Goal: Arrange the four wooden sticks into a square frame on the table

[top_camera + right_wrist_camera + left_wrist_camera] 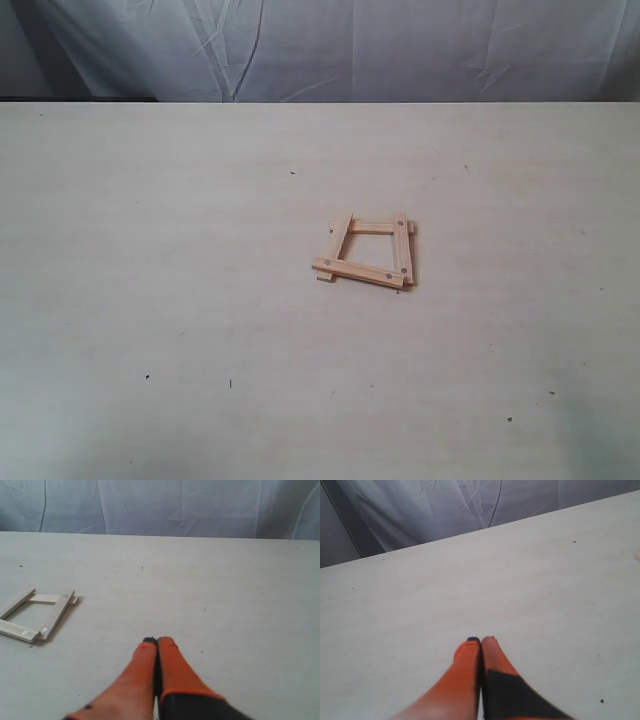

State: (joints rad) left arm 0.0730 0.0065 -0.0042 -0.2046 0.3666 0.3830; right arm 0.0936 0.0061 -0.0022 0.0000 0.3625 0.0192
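The four wooden sticks lie joined as a small, slightly skewed square frame (367,252) on the pale table (180,280), a little right of centre, ends overlapping at the corners. The right wrist view shows the same frame (50,617) off to one side, well apart from my right gripper (157,641), whose orange fingers are pressed together with nothing between them. My left gripper (481,641) is likewise shut and empty over bare tabletop (470,580); only a small bit of the frame shows at the right edge of that view. Neither gripper appears in the exterior view.
A wrinkled pale grey cloth (330,45) hangs behind the table's far edge. A few tiny dark specks (147,377) dot the tabletop.
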